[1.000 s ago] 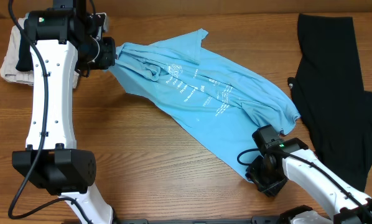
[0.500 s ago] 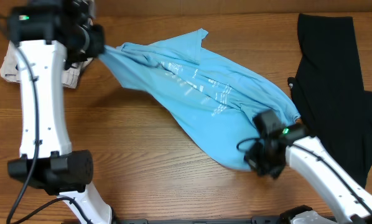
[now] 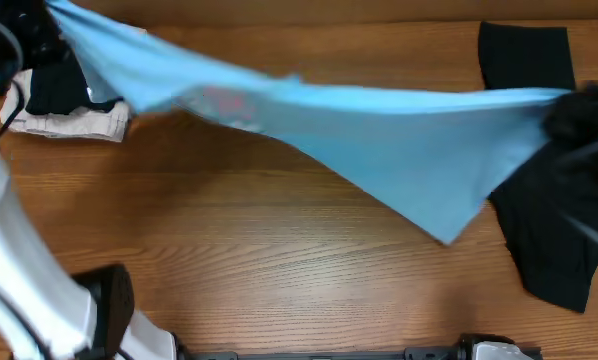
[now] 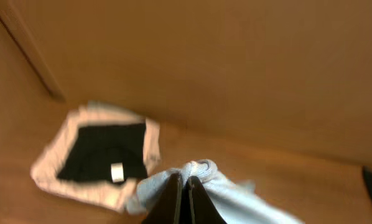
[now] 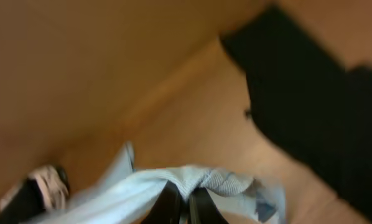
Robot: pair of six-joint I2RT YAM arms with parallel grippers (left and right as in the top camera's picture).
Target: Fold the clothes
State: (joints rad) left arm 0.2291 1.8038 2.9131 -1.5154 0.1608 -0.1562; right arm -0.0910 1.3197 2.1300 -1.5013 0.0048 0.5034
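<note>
The light blue T-shirt (image 3: 379,135) hangs stretched in the air across the table, blurred, with a red mark showing near its left part. My left gripper (image 4: 183,185) is shut on one edge of the T-shirt (image 4: 204,171) at the far left. My right gripper (image 5: 185,202) is shut on another bunched edge of the T-shirt (image 5: 217,180) at the far right (image 3: 569,110). The long black garment (image 3: 539,200) lies flat on the table at the right, under my right arm; it also shows in the right wrist view (image 5: 310,99).
A folded pile of black and beige cloth (image 3: 64,105) lies at the far left; it also shows in the left wrist view (image 4: 99,155). The wooden table (image 3: 279,260) runs below the shirt.
Both arms have lifted and pulled apart, raising the T-shirt off the table and stretching it wide. The right gripper moved from the front, right of centre, to the far right, further back.
</note>
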